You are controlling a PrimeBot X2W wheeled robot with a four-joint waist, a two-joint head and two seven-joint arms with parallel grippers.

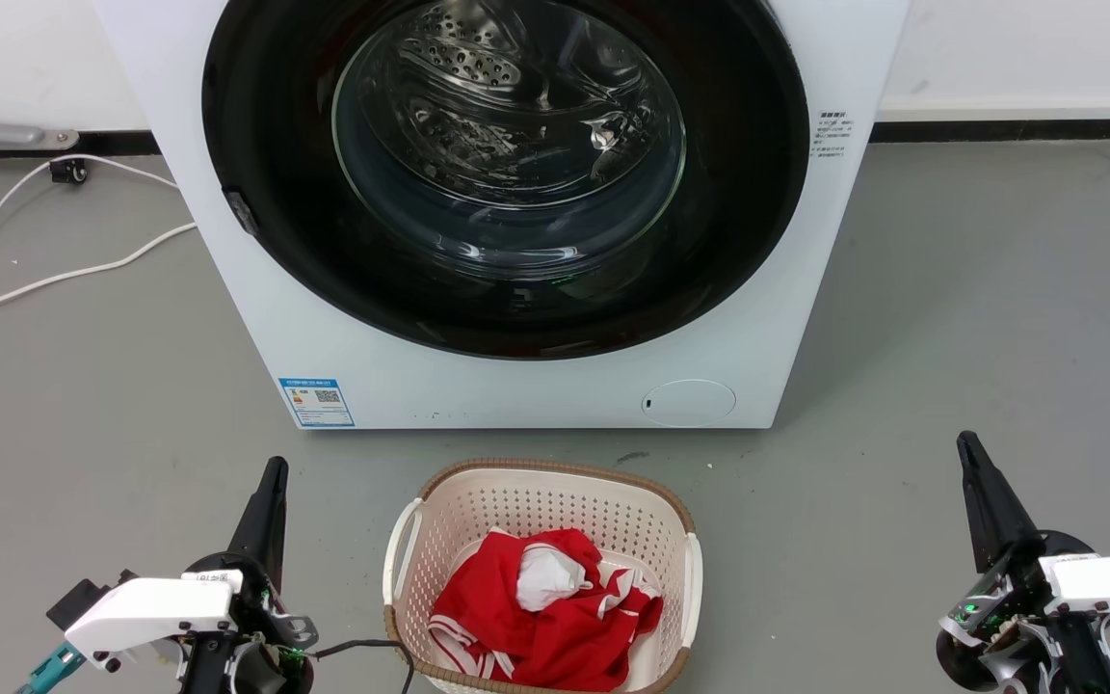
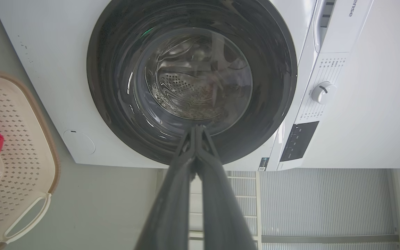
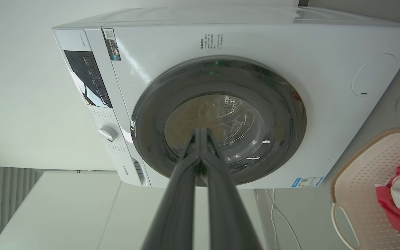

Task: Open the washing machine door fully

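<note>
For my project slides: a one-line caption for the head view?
Washing machine door closed; left gripper and right gripper shut, low; basket of red clothes between them.

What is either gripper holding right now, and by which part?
Nothing. The left gripper and right gripper are both shut and empty, short of the closed door.
</note>
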